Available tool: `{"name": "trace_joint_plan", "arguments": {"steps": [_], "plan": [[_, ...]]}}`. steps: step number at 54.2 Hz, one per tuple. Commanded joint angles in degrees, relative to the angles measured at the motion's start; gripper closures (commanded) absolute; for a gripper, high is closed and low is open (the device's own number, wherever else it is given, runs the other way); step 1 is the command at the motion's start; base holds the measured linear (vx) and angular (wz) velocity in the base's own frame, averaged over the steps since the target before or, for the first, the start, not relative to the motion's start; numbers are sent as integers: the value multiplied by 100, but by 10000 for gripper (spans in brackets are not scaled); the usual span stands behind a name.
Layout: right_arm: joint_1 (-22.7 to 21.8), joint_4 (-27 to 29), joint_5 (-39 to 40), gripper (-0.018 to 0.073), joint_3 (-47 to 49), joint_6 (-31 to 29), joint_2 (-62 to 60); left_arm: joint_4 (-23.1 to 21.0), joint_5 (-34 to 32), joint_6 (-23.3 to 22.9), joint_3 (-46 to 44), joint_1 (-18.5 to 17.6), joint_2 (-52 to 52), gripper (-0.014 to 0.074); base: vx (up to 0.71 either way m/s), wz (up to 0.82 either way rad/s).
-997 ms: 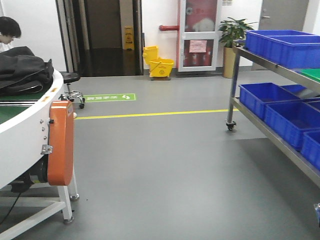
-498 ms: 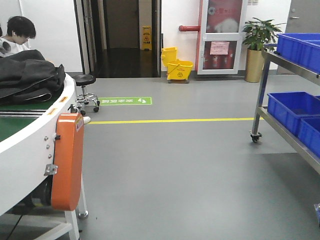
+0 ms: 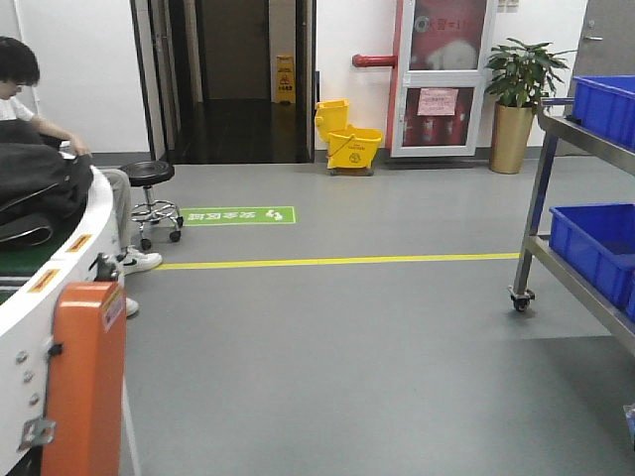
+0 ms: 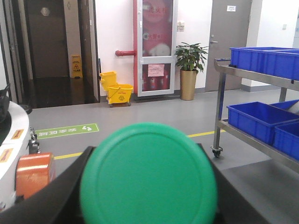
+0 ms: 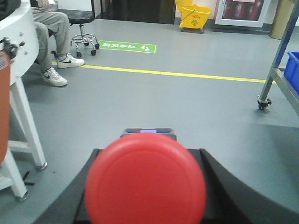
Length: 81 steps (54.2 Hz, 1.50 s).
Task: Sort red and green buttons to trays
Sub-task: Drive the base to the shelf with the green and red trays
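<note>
Two end effectors (image 4: 148, 191) (image 5: 147, 191) level, green button (image 4: 148, 170) clasped left, red button (image 5: 145, 177) right

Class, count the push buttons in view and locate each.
2: the green button close up in the left wrist view, the red button in the right. No others show.

Front camera: level, facing the yellow mop bucket (image 3: 347, 144) across the room. Left wrist camera: same heading, green button (image 4: 148, 175) close before the lens. Right wrist camera: pitched floorward, red button (image 5: 145, 179) equally near. All share the bucket, yellow floor line (image 3: 327, 261), probably the same cart (image 3: 541, 198).
</note>
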<state>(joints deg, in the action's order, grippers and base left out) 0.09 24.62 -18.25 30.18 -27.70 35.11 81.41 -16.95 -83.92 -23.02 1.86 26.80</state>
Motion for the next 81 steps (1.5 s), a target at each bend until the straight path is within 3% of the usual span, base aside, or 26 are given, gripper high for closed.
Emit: {"name": "trace_joint_plan", "arguments": {"steps": [1,51,81], "plan": [[-13,56,407,568,197,-61,2,-186,-62,-46,-165,-39,26,596,52,-8],[-13,56,407,568,197,-61,2,-186,-59,-46,-165,-39,26,596,51,-9],[-13,56,414,568,197,-61,2,-186,-52,-46,-165,-39,26,596,43,-46]]}}
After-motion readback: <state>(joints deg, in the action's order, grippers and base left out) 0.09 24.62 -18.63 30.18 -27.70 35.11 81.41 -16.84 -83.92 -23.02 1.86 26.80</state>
